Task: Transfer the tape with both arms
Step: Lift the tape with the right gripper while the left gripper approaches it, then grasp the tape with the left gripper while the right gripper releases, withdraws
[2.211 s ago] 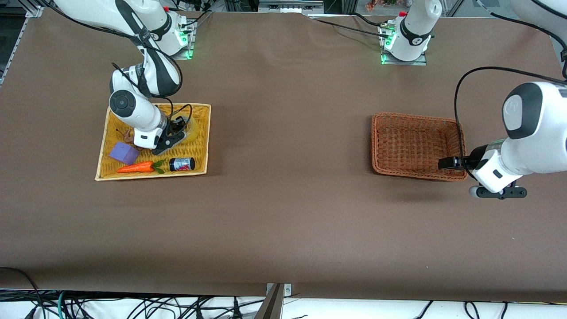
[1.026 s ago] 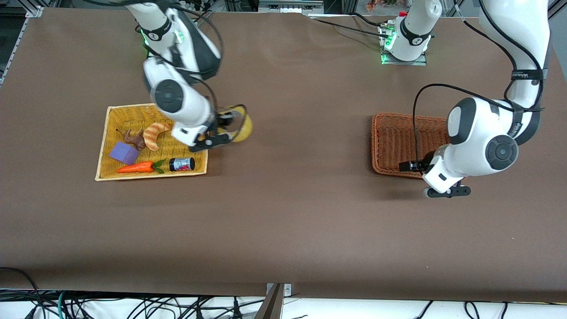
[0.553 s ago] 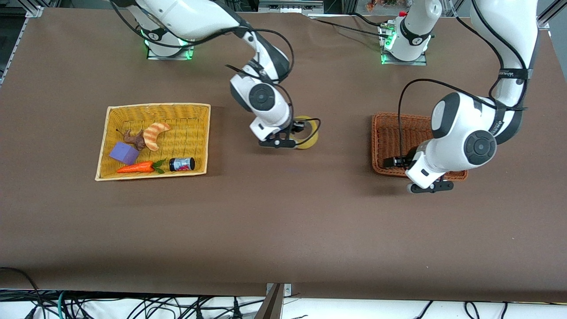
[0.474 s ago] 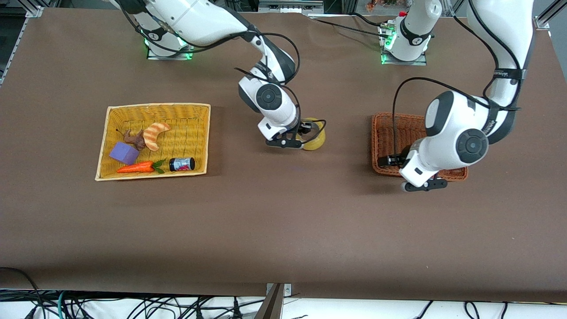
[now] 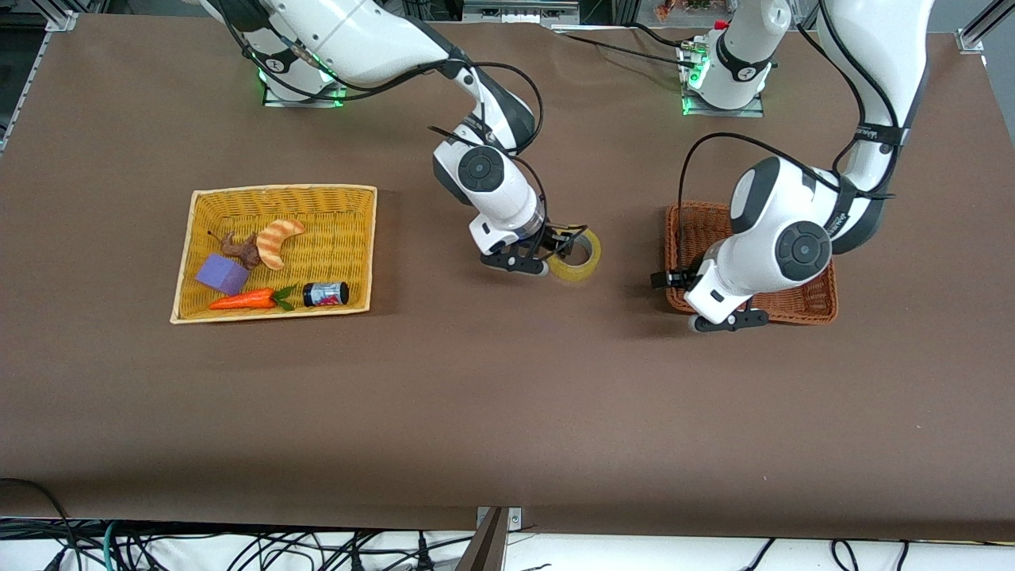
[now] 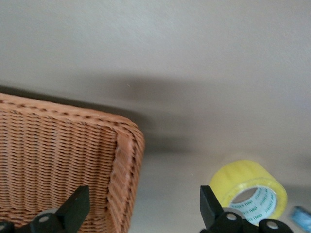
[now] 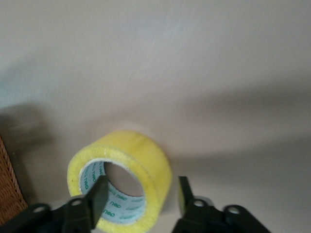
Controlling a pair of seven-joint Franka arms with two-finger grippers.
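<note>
The tape (image 5: 576, 255) is set mid-table, between the yellow tray (image 5: 361, 246) and brown basket (image 5: 825, 305). Around its wall, the right gripper (image 5: 560, 252) is seen parted; a straight lift-off is advised. The left gripper (image 5: 664, 279), spread wide over the basket's edge, should be brought down squarely across the roll.

- The tape (image 7: 124, 182): green print repeats around the inner core; the lettering cannot be read.
- No other legible text, label or number.

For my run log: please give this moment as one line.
right gripper: open around tape wall on table | left gripper: open, above brown basket edge | tape: between baskets
</note>
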